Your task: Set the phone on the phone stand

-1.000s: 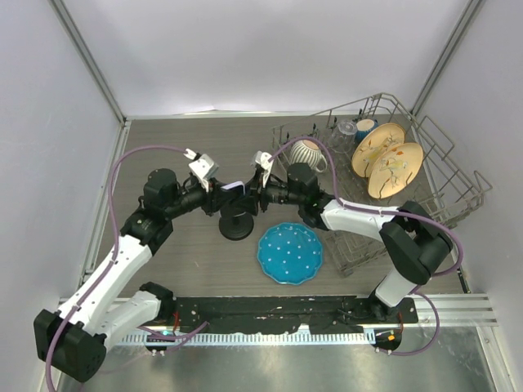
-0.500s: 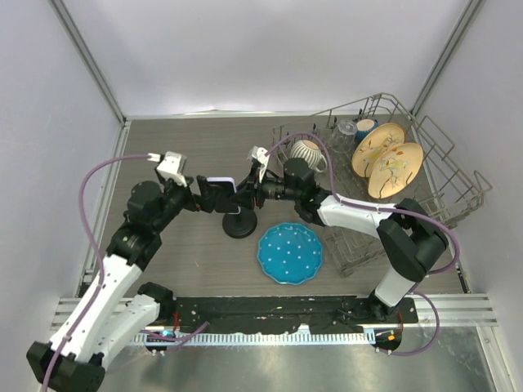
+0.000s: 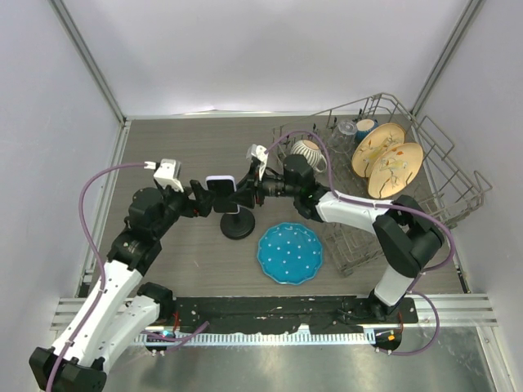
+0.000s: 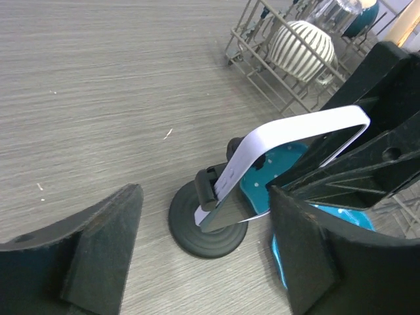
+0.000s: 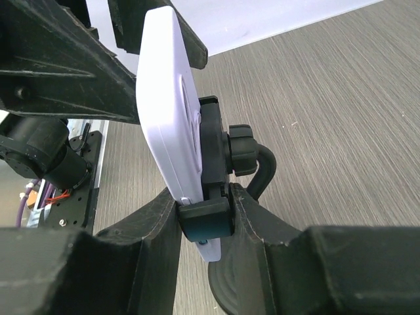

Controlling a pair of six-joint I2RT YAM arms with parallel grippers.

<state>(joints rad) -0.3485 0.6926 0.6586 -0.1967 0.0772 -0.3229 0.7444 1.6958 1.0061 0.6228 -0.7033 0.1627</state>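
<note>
The phone (image 3: 222, 183) sits tilted in the clamp (image 4: 209, 187) of the black phone stand (image 3: 238, 226), its pale side edge facing the right wrist camera. My right gripper (image 3: 245, 196) is shut on that clamp, with its fingers (image 5: 151, 236) pinching the clamp's right arm at the phone's side edge. My left gripper (image 3: 202, 198) hovers open just left of the phone. Its two pads (image 4: 98, 256) stand wide apart and touch nothing. The stand's round base (image 4: 207, 230) rests flat on the table.
A blue dotted plate (image 3: 290, 252) lies just right of the stand base. A wire dish rack (image 3: 433, 204) at the back right holds a striped cup (image 3: 308, 152) and two upright plates (image 3: 388, 163). Side walls enclose the table.
My left gripper has let go of the phone, opened wide and drawn back to the left. The phone stays in the stand's clamp, and my right gripper has tightened slightly there.
</note>
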